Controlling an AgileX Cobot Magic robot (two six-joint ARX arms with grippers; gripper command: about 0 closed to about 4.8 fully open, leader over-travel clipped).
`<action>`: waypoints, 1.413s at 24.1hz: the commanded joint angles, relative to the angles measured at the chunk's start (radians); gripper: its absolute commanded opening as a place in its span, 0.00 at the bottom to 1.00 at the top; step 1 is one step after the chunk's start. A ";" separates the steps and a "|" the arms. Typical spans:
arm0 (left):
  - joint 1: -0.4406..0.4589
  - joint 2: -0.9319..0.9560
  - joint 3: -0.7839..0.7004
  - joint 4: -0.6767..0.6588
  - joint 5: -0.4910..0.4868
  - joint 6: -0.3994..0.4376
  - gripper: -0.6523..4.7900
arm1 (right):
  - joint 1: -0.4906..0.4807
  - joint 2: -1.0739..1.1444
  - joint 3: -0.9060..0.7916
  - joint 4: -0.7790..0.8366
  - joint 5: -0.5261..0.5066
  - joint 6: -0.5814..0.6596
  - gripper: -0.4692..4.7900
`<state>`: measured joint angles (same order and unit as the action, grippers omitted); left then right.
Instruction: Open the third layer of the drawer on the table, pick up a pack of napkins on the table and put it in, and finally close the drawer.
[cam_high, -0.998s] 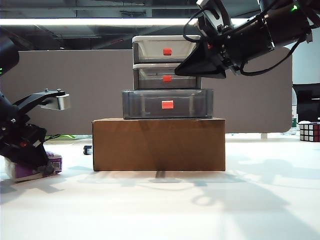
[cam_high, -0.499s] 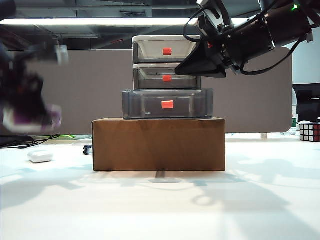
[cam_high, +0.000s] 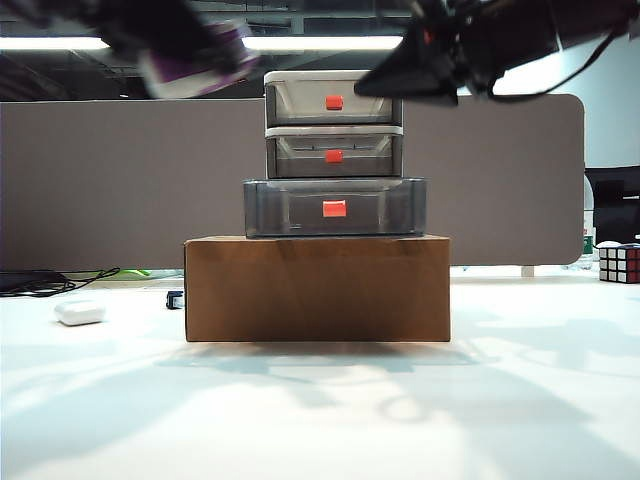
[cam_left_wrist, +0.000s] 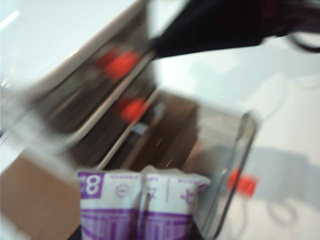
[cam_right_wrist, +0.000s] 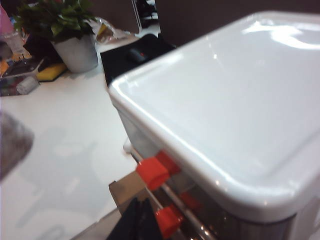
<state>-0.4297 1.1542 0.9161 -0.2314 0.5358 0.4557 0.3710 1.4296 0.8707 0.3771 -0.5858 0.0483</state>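
Up high, the left gripper (cam_high: 175, 40) is clamped on the pack of napkins (cam_left_wrist: 140, 205), blurred, above and left of the drawer (cam_high: 334, 150). Its third layer (cam_high: 335, 208) juts out open on the cardboard box (cam_high: 317, 288). The right gripper's (cam_high: 400, 78) jaws are shut beside the top.

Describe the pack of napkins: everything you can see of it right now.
The pack of napkins is a soft pack in glossy purple-and-white plastic wrap with printed marks and a seam down its middle. The left gripper carries it in the air, high at the upper left of the exterior view, beside the drawer top. There it shows only as a purple-white blur. In the left wrist view it hangs above the pulled-out third layer.
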 joint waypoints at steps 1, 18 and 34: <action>-0.090 0.039 0.003 0.103 -0.077 0.000 0.34 | 0.001 -0.035 0.006 0.008 -0.005 0.003 0.08; -0.174 0.325 0.088 0.321 -0.066 -0.128 0.36 | 0.000 -0.163 0.006 -0.041 -0.001 0.000 0.08; -0.181 0.422 0.115 0.237 -0.085 -0.142 0.36 | 0.000 -0.163 0.006 -0.043 0.000 -0.001 0.08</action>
<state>-0.6109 1.5757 1.0233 0.0006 0.4522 0.3168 0.3702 1.2720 0.8703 0.3229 -0.5846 0.0475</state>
